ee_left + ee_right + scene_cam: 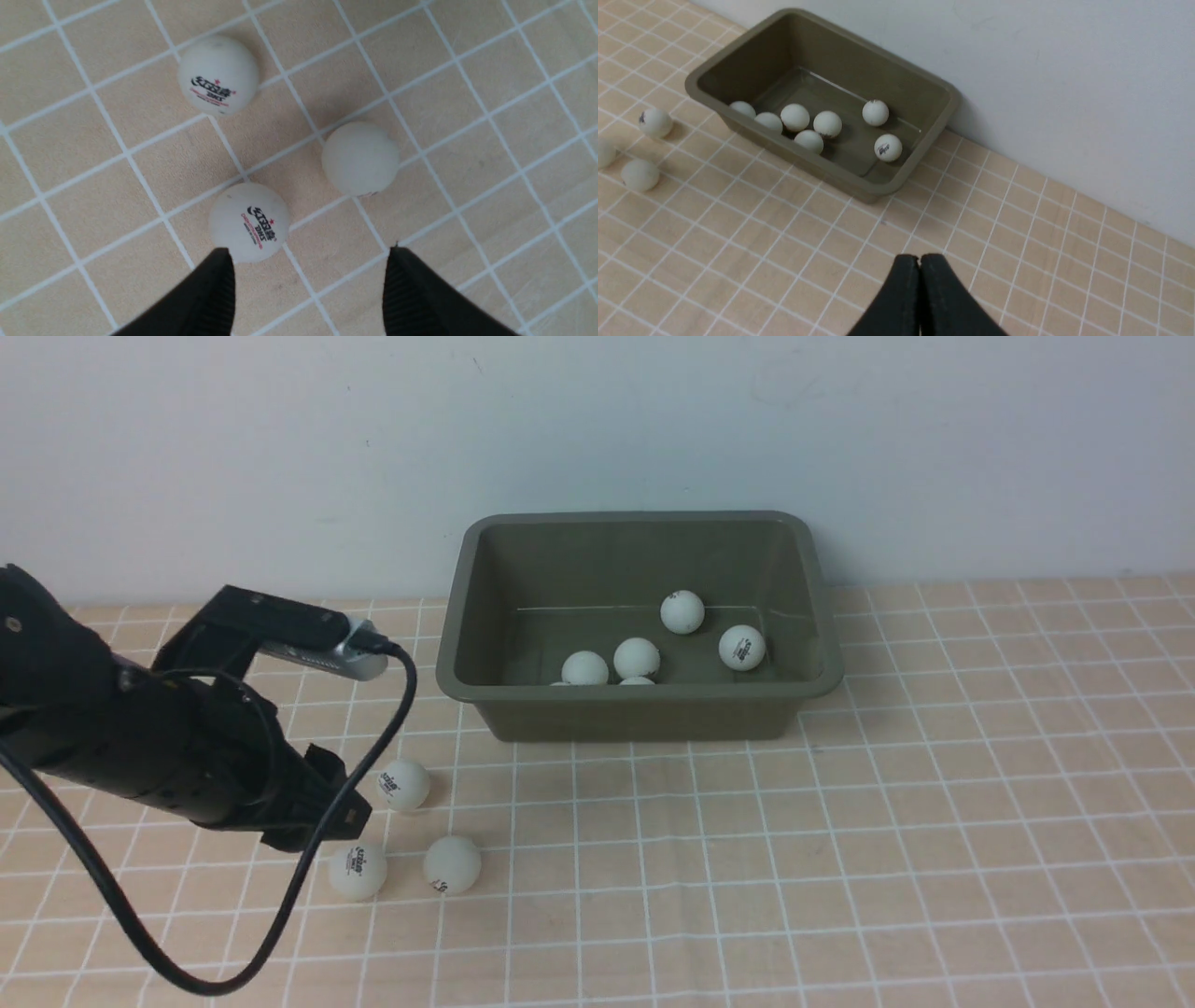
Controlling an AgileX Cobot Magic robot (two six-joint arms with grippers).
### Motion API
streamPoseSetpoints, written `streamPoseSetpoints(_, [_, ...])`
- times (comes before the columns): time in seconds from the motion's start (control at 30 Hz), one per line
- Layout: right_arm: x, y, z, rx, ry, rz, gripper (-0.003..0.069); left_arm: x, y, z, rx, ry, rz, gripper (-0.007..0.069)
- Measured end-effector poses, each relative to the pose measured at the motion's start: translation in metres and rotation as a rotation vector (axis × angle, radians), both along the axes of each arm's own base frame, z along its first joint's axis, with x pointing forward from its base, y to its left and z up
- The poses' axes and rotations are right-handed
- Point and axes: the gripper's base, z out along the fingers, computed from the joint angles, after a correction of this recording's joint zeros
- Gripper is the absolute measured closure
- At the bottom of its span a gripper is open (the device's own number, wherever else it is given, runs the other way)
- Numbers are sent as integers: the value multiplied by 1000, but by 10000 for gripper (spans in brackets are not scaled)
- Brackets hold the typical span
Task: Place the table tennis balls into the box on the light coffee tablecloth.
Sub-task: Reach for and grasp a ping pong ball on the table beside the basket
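Hovering left tool (309,252), jaws wide, ball (249,221) just beside one jaw, right tool (920,257) closed empty.

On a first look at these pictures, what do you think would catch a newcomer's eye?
The green box by the wall stands out first, with seven white balls inside. Next come three more balls lying loose on the checked cloth to the box's front left, with the open left gripper poised over them. The right gripper is shut on nothing, over bare cloth.
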Motion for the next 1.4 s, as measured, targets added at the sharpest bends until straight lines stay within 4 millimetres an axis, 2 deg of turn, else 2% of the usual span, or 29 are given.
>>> streamPoseSetpoints(0.23, [-28, -7, -31, 15, 27, -2, 676, 5, 6, -17, 110, 49, -12, 185])
streamPoseSetpoints(0.53, [-34, -8, -40, 43, 45, -14, 676, 17, 5, -35, 110, 58, 18, 116])
streamPoseSetpoints(1.0, [-34, -8, -40, 56, 52, -22, 676, 33, -1, -71, 66, 109, 14, 113])
streamPoseSetpoints(1.27, [-34, -8, -40, 56, 53, -23, 676, 39, -2, -80, 52, 89, 20, 114])
streamPoseSetpoints(1.4, [-34, -8, -40, 57, 53, -23, 676, 41, -2, -86, 55, 102, 20, 151])
